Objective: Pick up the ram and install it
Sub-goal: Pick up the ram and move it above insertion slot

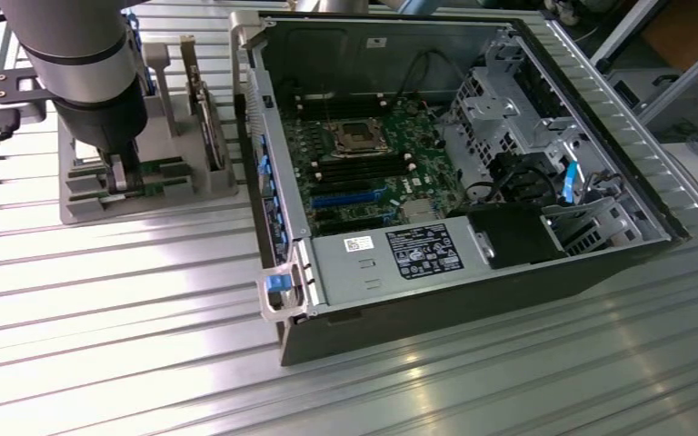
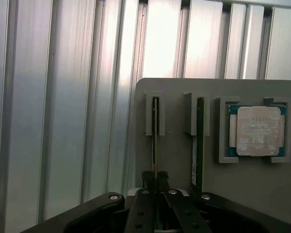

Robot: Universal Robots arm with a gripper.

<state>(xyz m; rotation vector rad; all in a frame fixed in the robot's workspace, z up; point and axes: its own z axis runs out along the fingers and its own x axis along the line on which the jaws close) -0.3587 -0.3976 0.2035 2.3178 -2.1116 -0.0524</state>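
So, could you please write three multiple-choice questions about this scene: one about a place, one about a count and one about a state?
1. Where is the gripper?
A) at the grey holder on the exterior view's left
B) inside the computer case
C) over the bare table

2. Besides the ram at the gripper, how many more sticks stand in the holder?
A) none
B) one
C) three

3. How does the ram sit?
A) flat on the table
B) seated on the motherboard
C) on edge in its holder slot

Answers:
1 A, it hangs right over the holder's slots.
2 B, a second stick stands in the next slot.
3 C, the wrist view shows it edge-on between the slot's walls.
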